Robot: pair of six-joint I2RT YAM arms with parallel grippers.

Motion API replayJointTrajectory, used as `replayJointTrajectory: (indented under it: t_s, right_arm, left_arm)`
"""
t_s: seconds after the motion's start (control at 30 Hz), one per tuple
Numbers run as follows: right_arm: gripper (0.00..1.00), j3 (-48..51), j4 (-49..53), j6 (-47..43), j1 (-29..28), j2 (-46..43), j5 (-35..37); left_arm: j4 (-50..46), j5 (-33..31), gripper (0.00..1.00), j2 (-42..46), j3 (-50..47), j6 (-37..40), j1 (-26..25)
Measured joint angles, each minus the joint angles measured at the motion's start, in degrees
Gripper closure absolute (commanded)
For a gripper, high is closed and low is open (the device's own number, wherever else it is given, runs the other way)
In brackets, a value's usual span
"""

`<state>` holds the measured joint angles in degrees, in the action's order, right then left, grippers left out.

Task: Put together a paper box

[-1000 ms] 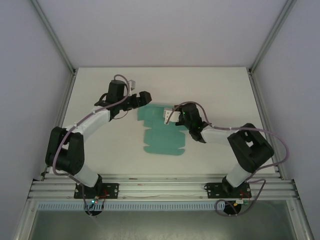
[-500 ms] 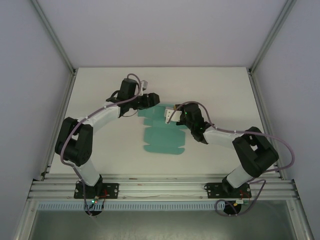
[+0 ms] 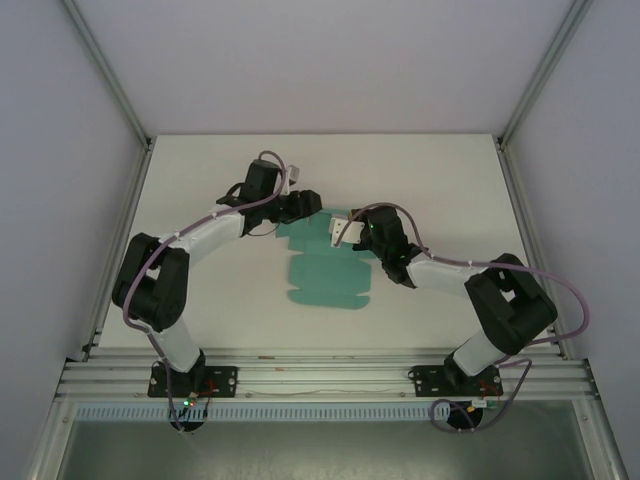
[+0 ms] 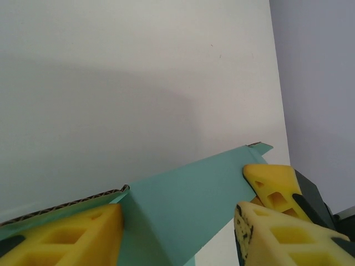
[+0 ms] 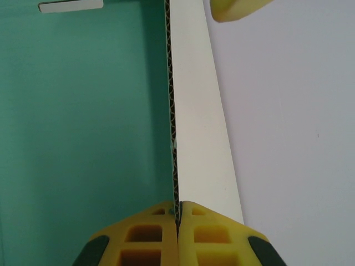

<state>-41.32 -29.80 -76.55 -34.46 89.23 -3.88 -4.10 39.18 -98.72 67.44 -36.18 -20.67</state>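
Count taken standing at the bench.
- paper box (image 3: 325,270): one, a flat teal die-cut sheet.
- slot (image 5: 70,6) cut in that sheet: one seen.
- table (image 3: 430,180): one, white.
- Arms: two, left arm (image 3: 200,238) and right arm (image 3: 445,270).
- Grippers: two, left gripper (image 3: 308,204) and right gripper (image 3: 340,230).
- yellow fingers (image 5: 150,233): two per gripper, four total.

The paper box (image 3: 325,270), a teal-green die-cut sheet of thin corrugated card with flaps and creases, lies unfolded and mostly flat, spreading toward the near side from both grippers. One far flap stands on edge. It runs straight ahead from the right gripper (image 5: 178,213), whose closed fingertips pinch its fluted edge, with the green face to their left and the white table top to their right. Another far strip spans the gap between the parted fingers of the left gripper (image 4: 177,221), a crease crossing it near the left finger.
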Motion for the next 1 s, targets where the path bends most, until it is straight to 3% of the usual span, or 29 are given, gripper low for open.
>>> replayJointTrajectory:
  t_s: [0.17,0.37,0.67,0.7,0.83,0.87,1.0]
  right_arm:
    - [1.00,0.0,0.3,0.1,0.1,0.0,0.0]
    - [1.00,0.0,1.1,0.9,0.4,0.0,0.7]
    - [1.00,0.0,1.2,1.6,0.5,0.0,1.4]
    - [1.00,0.0,1.2,1.6,0.5,0.0,1.4]
    - [1.00,0.0,1.2,1.6,0.5,0.0,1.3]
    - [1.00,0.0,1.1,1.7,0.4,0.0,1.3]
    - [1.00,0.0,1.2,1.8,0.2,0.0,1.1]
  left_arm:
    - [1.8,0.0,0.59,-1.2,0.2,-3.1,-1.2]
    - [8.6,1.3,0.80,-4.3,-0.3,-11.1,-2.0]
    - [13.6,1.5,0.81,-4.7,-1.3,-16.5,-2.2]
    - [13.6,1.5,0.79,-4.7,-1.3,-16.5,-2.2]
    - [13.4,0.9,0.50,-4.5,-1.5,-14.7,-2.4]
    - [12.9,0.4,0.47,-4.3,-1.6,-14.1,-2.5]
    - [7.7,-4.2,0.25,-0.9,-2.4,-9.4,-2.9]
